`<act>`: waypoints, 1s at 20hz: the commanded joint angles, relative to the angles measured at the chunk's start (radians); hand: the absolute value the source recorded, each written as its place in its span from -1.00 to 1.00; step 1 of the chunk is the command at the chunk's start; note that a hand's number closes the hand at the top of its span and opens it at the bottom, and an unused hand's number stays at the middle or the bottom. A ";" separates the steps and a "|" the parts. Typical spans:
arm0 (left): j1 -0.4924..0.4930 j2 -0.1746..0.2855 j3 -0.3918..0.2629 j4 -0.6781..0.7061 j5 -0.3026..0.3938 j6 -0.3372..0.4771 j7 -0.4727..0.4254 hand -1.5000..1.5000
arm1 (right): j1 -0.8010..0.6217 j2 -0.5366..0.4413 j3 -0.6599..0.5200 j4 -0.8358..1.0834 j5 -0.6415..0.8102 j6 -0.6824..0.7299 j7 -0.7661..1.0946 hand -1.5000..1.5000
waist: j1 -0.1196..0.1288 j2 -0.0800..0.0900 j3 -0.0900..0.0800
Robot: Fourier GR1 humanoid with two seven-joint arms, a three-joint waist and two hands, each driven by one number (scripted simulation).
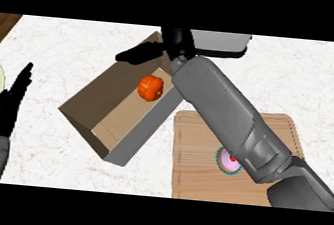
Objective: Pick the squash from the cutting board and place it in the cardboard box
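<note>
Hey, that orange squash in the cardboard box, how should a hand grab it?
Probably from above, fingers pinching the squash across its rounded sides; the cardboard box walls it in sideways, leaving only the top open.

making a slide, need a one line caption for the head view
Right hand open over the cardboard box, orange squash lying inside it; left hand rests at the left edge.

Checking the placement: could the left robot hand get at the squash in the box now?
Probably yes: the squash lies in the open-topped cardboard box, and only bare counter separates it from the left robot hand. The right forearm crosses its other side.
</note>
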 commanded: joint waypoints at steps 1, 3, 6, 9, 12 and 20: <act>0.026 0.004 0.014 -0.011 0.007 -0.008 -0.002 0.00 | 0.052 -0.027 -0.106 0.056 -0.052 0.068 -0.149 -1.00 | -0.019 -0.002 0.001; 0.025 -0.015 0.006 -0.009 -0.017 0.028 0.002 0.00 | 0.078 -0.119 -0.142 0.015 -0.075 0.126 -0.153 -1.00 | -0.037 -0.006 0.001; 0.065 0.014 0.030 -0.027 0.009 -0.016 -0.016 0.00 | 0.058 -0.183 -0.183 0.023 -0.077 0.180 -0.117 -1.00 | -0.036 -0.009 0.000; 0.034 -0.013 0.031 0.022 -0.013 0.021 -0.018 0.00 | 0.128 -0.238 -0.177 -0.057 -0.063 0.215 -0.080 -1.00 | -0.057 -0.015 0.000; 0.033 0.021 0.055 0.000 0.015 -0.020 -0.012 0.00 | 0.171 -0.349 -0.219 -0.020 -0.073 0.331 -0.160 -1.00 | -0.048 -0.011 0.000; 0.005 -0.012 0.046 0.002 -0.015 0.010 0.014 0.00 | 0.258 -0.498 -0.249 0.003 -0.036 0.558 -0.229 -1.00 | -0.043 -0.008 0.000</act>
